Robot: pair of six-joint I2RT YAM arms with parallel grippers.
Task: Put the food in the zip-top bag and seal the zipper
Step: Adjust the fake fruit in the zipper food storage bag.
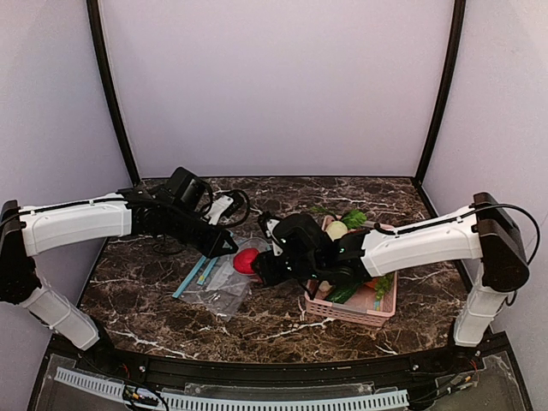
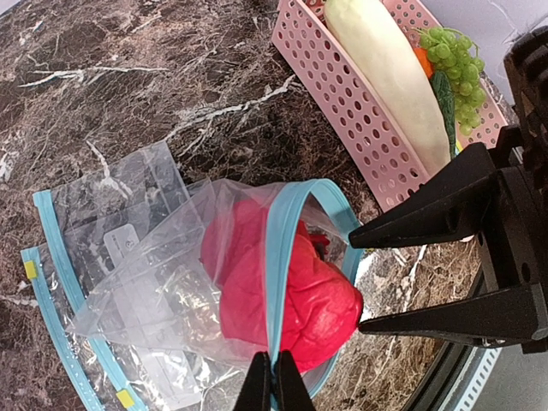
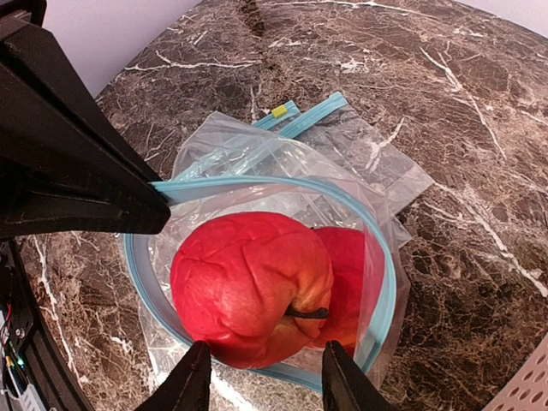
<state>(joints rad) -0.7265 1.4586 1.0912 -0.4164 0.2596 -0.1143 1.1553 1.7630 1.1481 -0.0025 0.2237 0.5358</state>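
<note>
The zip-top bag [image 1: 218, 289] [image 2: 145, 291] lies on the marble table with its mouth held open. My left gripper [image 1: 224, 248] [image 2: 274, 381] is shut on the zipper [image 2: 278, 274] [image 3: 257, 182] and lifts that edge. Two red-pink fruits sit in the mouth: the nearer fruit [image 3: 248, 282] [image 2: 308, 300] [image 1: 245, 261] half out, the other [image 3: 347, 265] behind it. My right gripper [image 3: 267, 377] [image 1: 261, 267] is open, its fingertips at either side of the nearer fruit's outer end, with no grip showing. The dark green cucumber [image 1: 342, 294] lies in the pink basket [image 1: 347, 313].
The pink basket [image 2: 342, 103] [image 3: 533, 387] stands right of the bag and also holds a long white radish [image 2: 385, 68], green grapes [image 2: 458, 60] and leafy greens [image 1: 353, 217]. Spare clear bags [image 2: 86, 214] [image 3: 360, 145] with blue strips lie flat under and beside the open one.
</note>
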